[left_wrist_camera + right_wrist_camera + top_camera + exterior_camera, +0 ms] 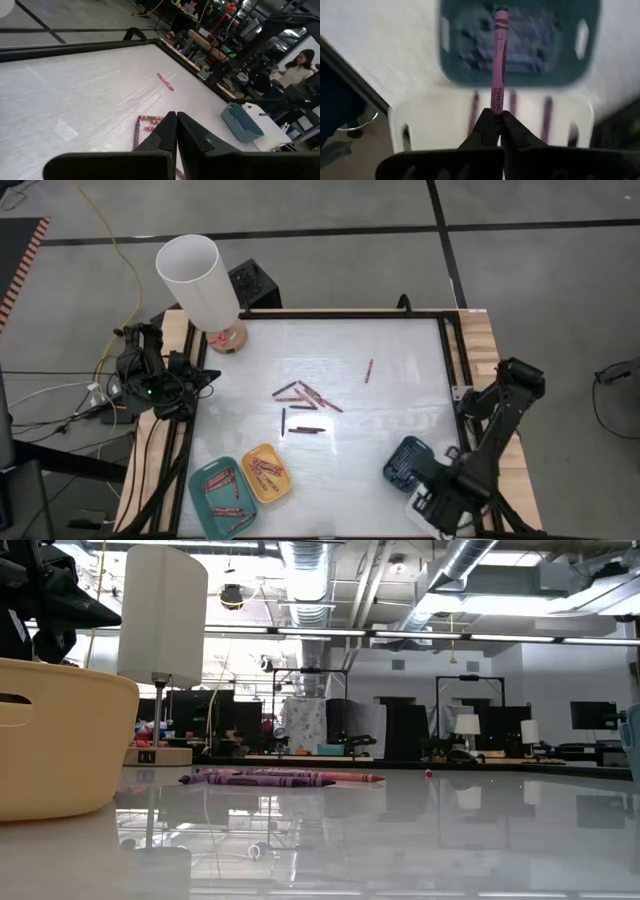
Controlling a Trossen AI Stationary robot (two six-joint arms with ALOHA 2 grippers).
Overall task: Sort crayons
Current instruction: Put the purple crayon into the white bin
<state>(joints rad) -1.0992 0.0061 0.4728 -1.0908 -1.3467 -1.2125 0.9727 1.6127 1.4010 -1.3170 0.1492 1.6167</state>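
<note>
Several crayons (305, 395) lie in a loose pile mid-table, and one crayon (369, 370) lies apart farther back. My right gripper (497, 117) hangs at the near right, above the dark-blue tray (405, 462) and the white tray (425, 505), shut on a pink-purple crayon (498, 60). The white tray (435, 125) holds a few pinkish crayons (547, 120). The teal tray (222, 498) and the yellow tray (266, 473) at the near left hold reddish crayons. My left gripper (176, 120) waits shut at the table's left edge, holding nothing. My right gripper pinches the pink-purple crayon by one end (496, 107) between its two fingertips. The fingers point down, and the crayon runs on in line with them. It hangs upright below the fingers, lifted clear above the border between the dark-blue and white trays.
A table lamp with a white shade (200, 285) stands at the far left corner. A dark frame rail (450, 360) runs along the table's right side. Bare white tabletop (390, 420) lies between the pile and the right-hand trays. A person (300, 65) sits beyond the table.
</note>
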